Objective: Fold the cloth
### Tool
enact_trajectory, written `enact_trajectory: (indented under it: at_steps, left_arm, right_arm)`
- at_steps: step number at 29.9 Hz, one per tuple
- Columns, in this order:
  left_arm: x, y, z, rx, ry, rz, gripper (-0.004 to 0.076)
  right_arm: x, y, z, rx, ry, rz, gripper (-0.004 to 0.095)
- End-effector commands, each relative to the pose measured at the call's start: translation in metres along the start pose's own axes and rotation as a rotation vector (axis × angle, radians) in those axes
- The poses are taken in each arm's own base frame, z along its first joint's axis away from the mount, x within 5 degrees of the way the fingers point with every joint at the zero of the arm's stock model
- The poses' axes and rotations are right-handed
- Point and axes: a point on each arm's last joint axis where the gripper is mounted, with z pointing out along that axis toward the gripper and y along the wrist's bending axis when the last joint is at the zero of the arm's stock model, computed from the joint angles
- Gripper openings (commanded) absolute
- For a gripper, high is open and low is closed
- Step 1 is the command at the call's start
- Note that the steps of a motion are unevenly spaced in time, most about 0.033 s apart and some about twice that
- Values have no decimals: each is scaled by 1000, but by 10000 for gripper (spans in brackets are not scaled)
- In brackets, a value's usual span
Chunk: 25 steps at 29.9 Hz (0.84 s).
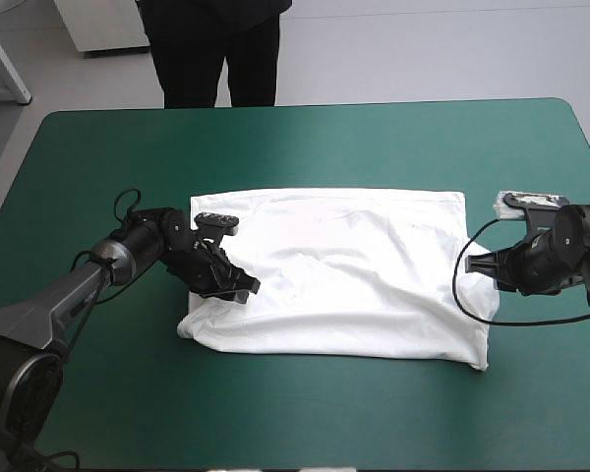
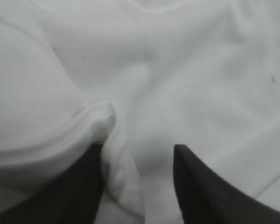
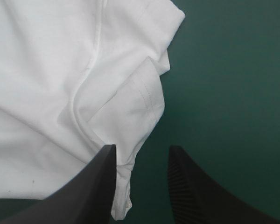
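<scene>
- Lit brightly and evenly from overhead in the high view, with a pale sheen across the far part of the teal-green cover [image 1: 305, 138].
- Only thin, soft shadow along the near edge of the T-shirt [image 1: 354, 275], and light grey shading in its creases.
- Soft and out of focus all through the left wrist view; close to washed out on the white cloth, with dim grey gradients for folds.
- Clearer in the right wrist view: readable stitching on the T-shirt, and darker shade on the cover near the right gripper [image 3: 142, 149].
</scene>
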Motion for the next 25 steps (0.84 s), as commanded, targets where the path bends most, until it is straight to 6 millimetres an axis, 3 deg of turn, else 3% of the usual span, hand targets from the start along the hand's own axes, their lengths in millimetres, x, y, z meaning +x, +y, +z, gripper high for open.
enact_trajectory:
  at_steps: [1, 15, 25]
  left_arm:
    - [-1, -4, -13, -6, -25, 5, 476]
    - [-3, -17, -66, -26, -194, 52, 407]
    - [8, -12, -75, -106, -120, 73, 407]
  right_arm:
    - [-5, -1, -14, 3, -68, -7, 347]
    - [-4, -2, -14, 7, -64, -9, 347]
    - [-14, -3, -13, 18, -162, -13, 392]
